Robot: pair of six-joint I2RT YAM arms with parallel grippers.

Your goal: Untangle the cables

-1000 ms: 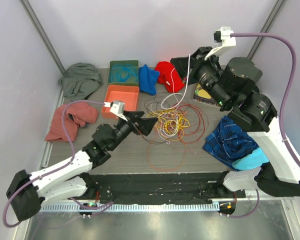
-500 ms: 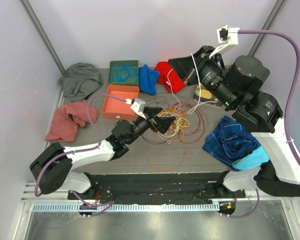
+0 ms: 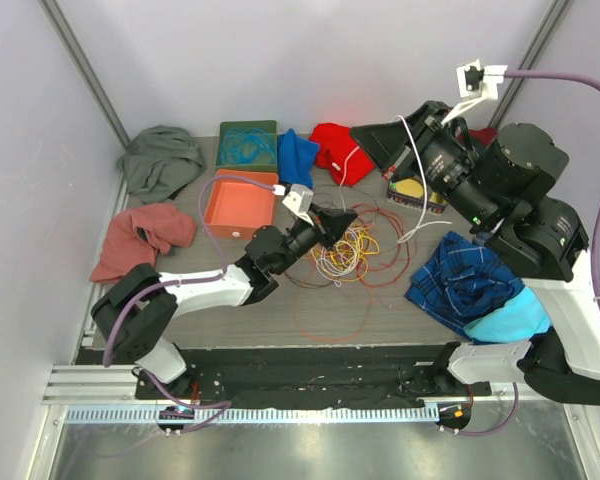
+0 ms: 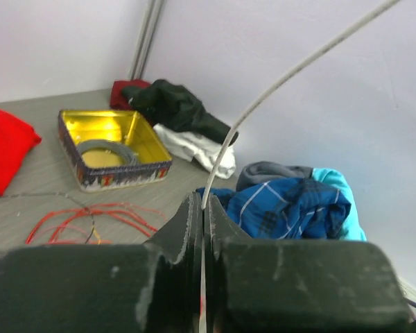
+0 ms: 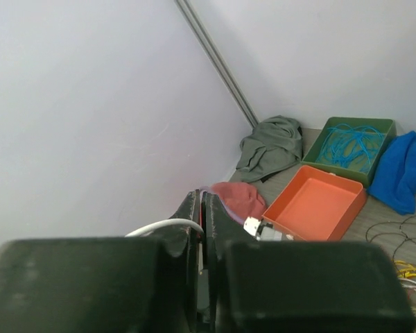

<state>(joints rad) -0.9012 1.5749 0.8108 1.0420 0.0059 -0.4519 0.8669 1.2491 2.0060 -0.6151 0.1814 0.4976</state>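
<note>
Pale lilac walls (image 3: 280,60) enclose a grey wood-grain tabletop (image 3: 242,326), evenly lit.

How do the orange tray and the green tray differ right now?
The green tray holds loops of blue cable; the orange tray looks empty. The green tray sits farther back; the orange tray lies in front of it, nearer the front edge. Both are shallow, open, squarish trays, right next to each other.
</note>
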